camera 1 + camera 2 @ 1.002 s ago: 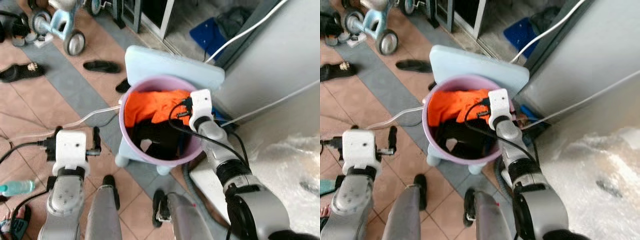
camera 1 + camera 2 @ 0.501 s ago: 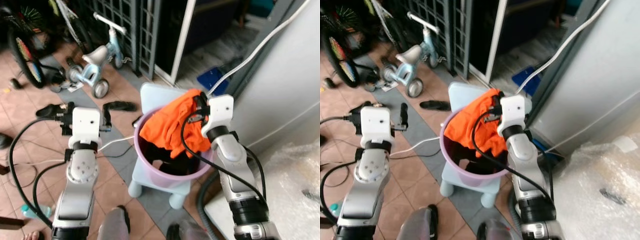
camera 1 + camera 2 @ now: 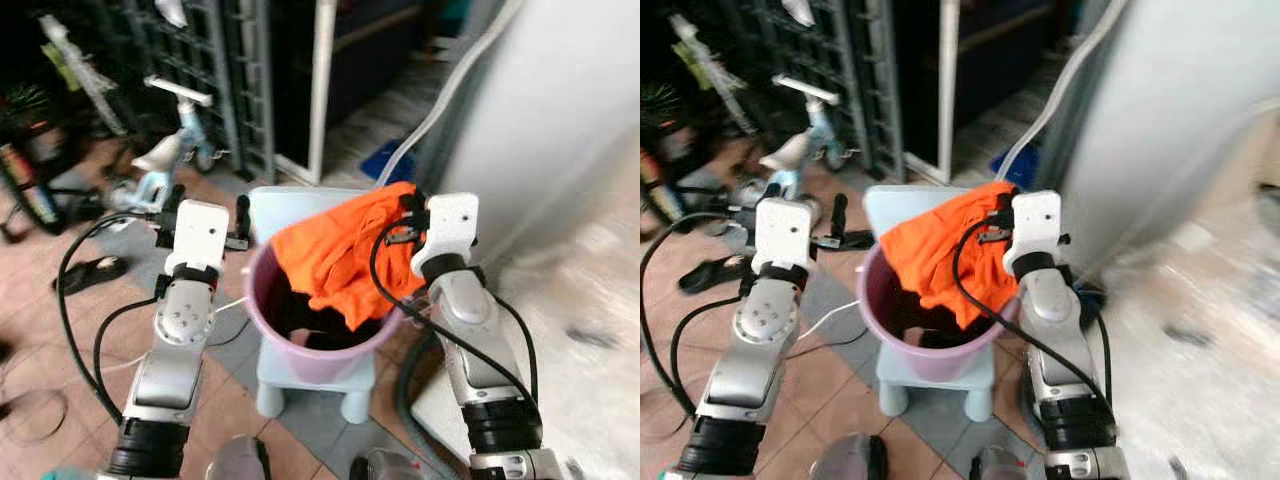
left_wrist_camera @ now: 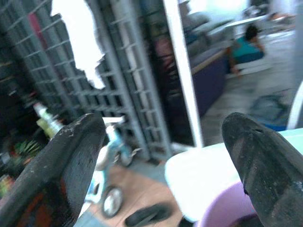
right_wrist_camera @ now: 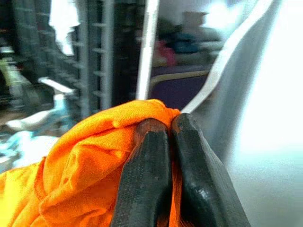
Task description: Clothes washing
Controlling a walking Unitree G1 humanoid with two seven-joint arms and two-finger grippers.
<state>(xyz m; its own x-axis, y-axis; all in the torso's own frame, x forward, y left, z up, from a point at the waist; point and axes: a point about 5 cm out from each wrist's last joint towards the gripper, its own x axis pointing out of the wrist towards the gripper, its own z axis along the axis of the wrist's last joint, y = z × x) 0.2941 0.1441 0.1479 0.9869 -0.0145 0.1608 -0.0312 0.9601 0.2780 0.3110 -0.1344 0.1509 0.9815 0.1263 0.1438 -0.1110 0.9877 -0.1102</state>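
An orange garment (image 3: 340, 258) hangs lifted above a lilac plastic tub (image 3: 318, 352), its upper edge pinched by the right gripper (image 5: 166, 142) and its lower folds draping down over the tub's rim on the robot's right side. In the right wrist view the two black fingers (image 5: 142, 175) are pressed together with the orange cloth caught between them. Dark clothing (image 3: 290, 305) lies inside the tub beneath the orange cloth. The tub sits on a pale blue plastic stool (image 3: 300, 385), whose top shows behind the tub and whose legs stand on the tiled floor (image 3: 60, 350).

The left gripper (image 4: 165, 156) is raised beside the tub on the robot's left, just short of its rim, with its fingers spread wide and nothing between them.

Just to the right of the tub stands a big grey-white wall (image 3: 560, 120), with a pale cable (image 3: 440, 100) running up along its edge. Behind the stool are a dark metal grille (image 3: 190, 60) and a white door frame (image 3: 322, 90). A small light-blue child's tricycle (image 3: 165, 165) stands near the grille, and a dark sandal (image 3: 90, 272) lies on the tiles on the left
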